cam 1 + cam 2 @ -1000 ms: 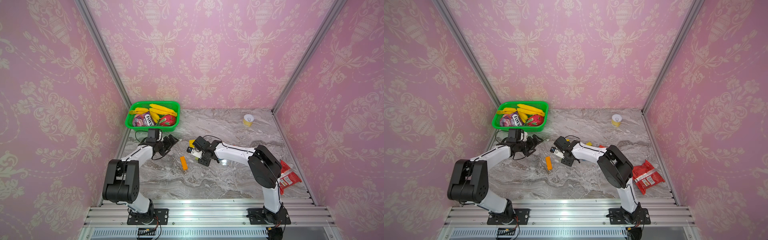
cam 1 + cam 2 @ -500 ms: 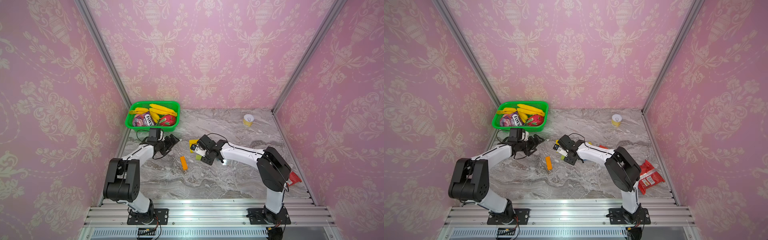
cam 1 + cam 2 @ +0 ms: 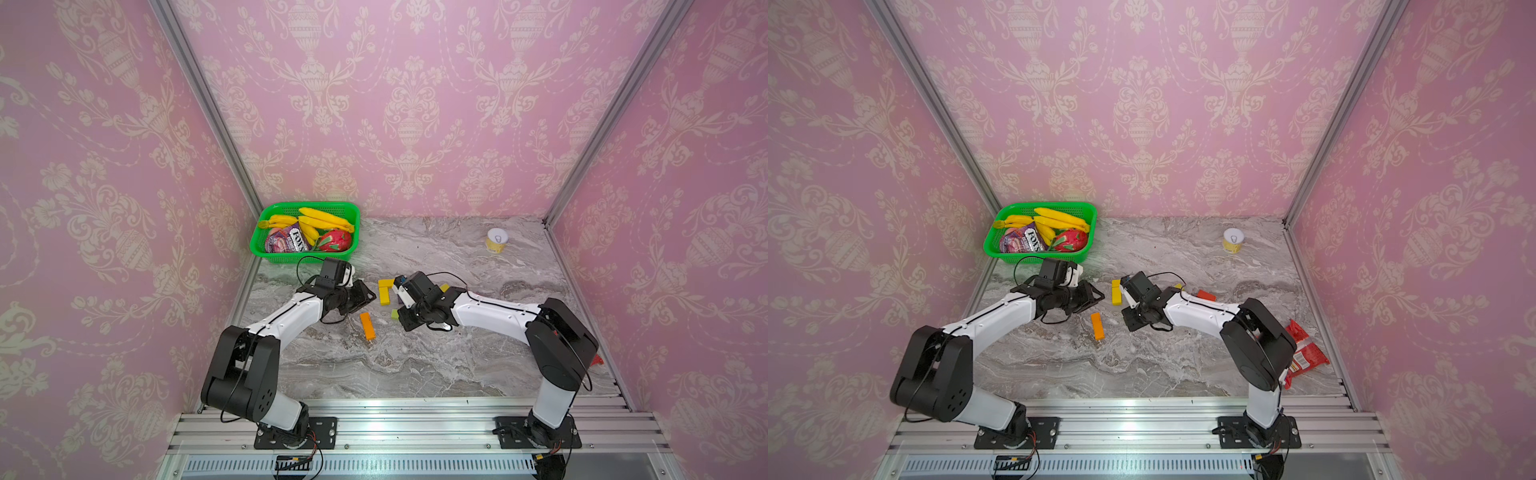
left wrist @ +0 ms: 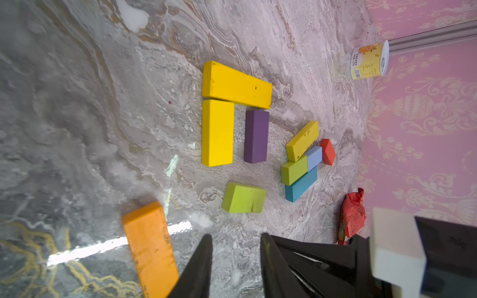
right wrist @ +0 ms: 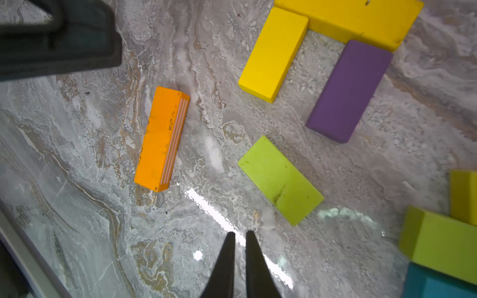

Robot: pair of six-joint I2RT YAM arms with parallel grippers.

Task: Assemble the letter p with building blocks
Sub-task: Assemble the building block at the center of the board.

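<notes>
Two yellow building blocks (image 4: 236,85) (image 4: 217,133) lie in an L, with a purple block (image 4: 256,136) parallel inside it. A lime block (image 5: 280,180) lies loose below them and an orange block (image 3: 367,326) further toward the front. A cluster of yellow, blue, red, lime and teal blocks (image 4: 300,165) sits to the right. My left gripper (image 4: 235,238) hovers beside the orange block, narrowly open with nothing between its fingers. My right gripper (image 5: 240,233) is shut and empty, just short of the lime block.
A green basket (image 3: 257,243) with bananas, a packet and a dragon fruit stands at the back left, close behind the left arm. A small yellow can (image 3: 496,240) is at the back right. A red snack packet (image 3: 1304,353) lies by the right wall.
The left jaws have narrowed from wide open. The right jaws have shut on nothing, and the right arm's elbow has shifted a little to the right.
</notes>
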